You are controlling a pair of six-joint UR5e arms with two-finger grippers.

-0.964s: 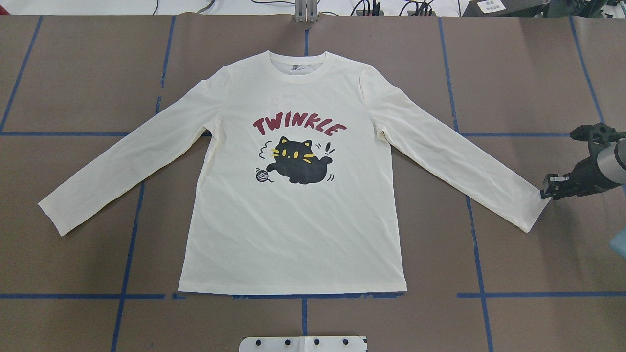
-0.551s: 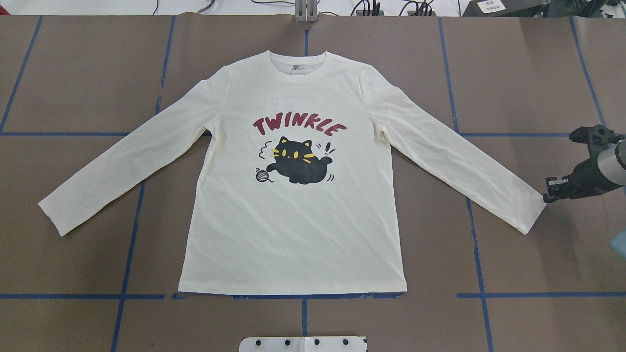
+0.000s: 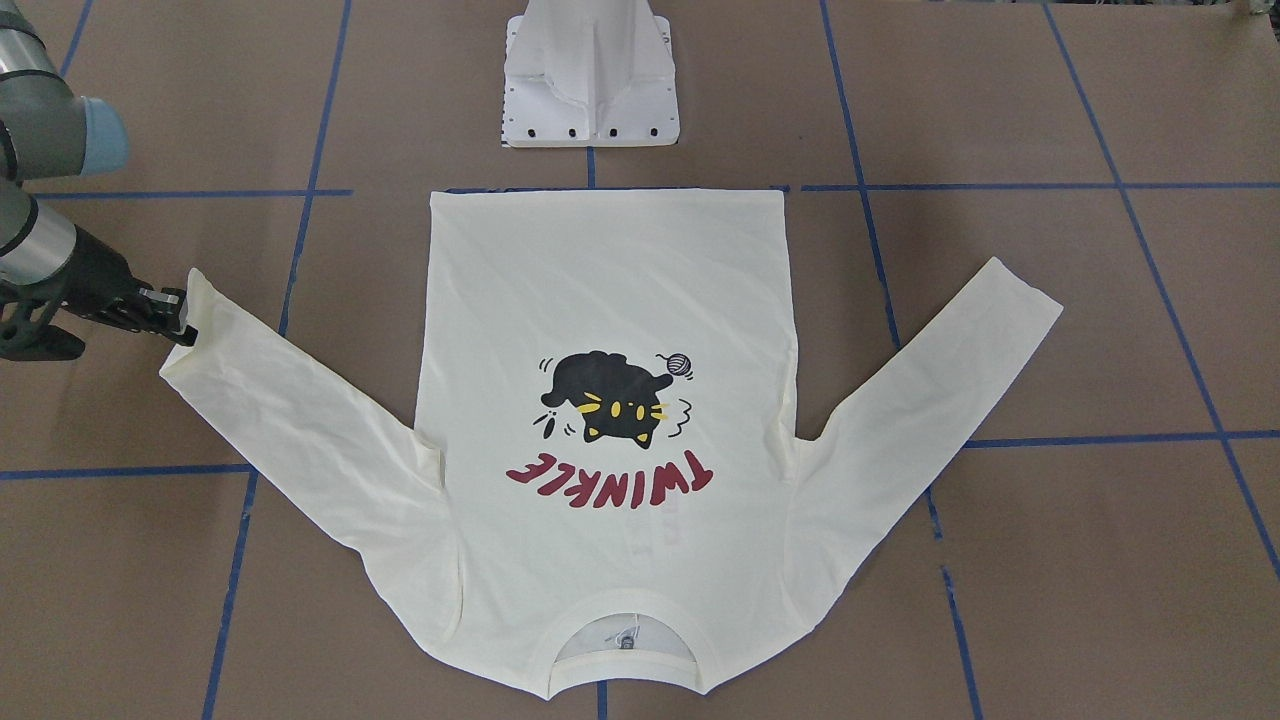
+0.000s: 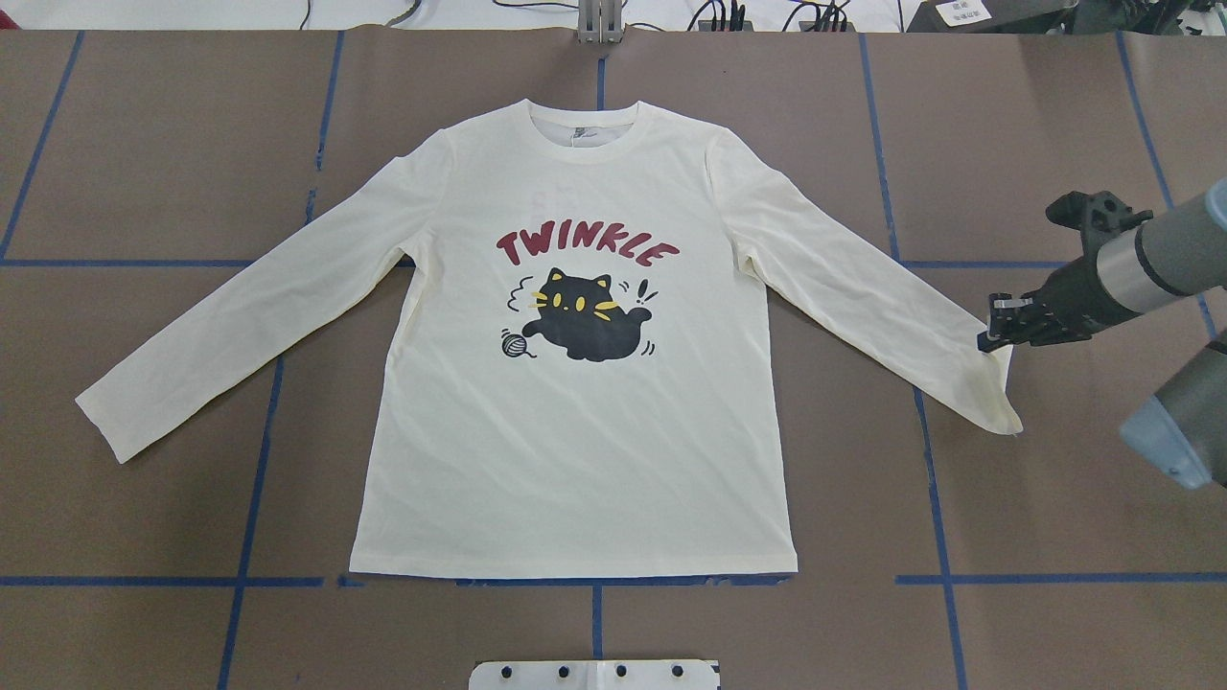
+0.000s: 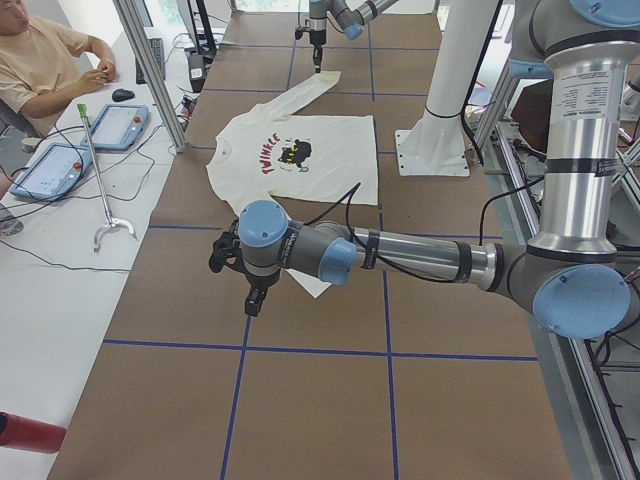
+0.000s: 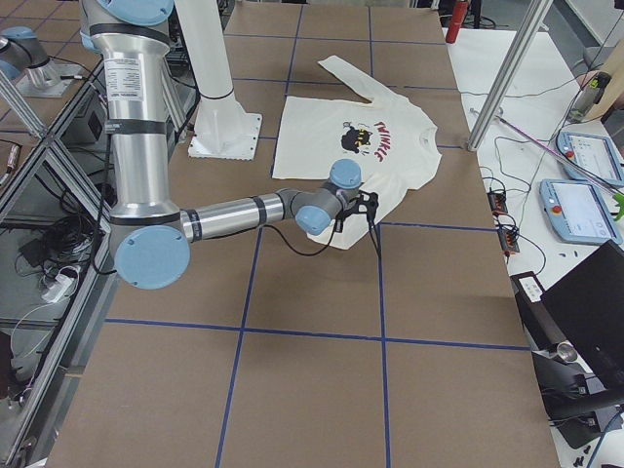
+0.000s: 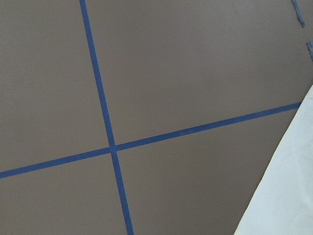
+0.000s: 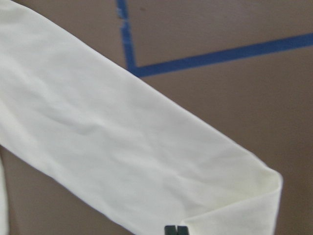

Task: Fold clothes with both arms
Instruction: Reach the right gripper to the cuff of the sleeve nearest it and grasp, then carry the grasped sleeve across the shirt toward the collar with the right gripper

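At 3 o'clock the right gripper [image 4: 987, 337] clenches the cuff [image 4: 1000, 388] of the cream TWINKLE shirt [image 4: 575, 431]; the left gripper [image 5: 253, 306] hovers at 9 o'clock, finger state impossible to tell

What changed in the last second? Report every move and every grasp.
The right gripper, now shut on the cuff of one sleeve, has moved in toward the shirt's body and slightly away from the robot. It has lifted the cuff and drawn the sleeve end along with it. The rest of the cream TWINKLE shirt, including the other sleeve, stayed flat where it lay.
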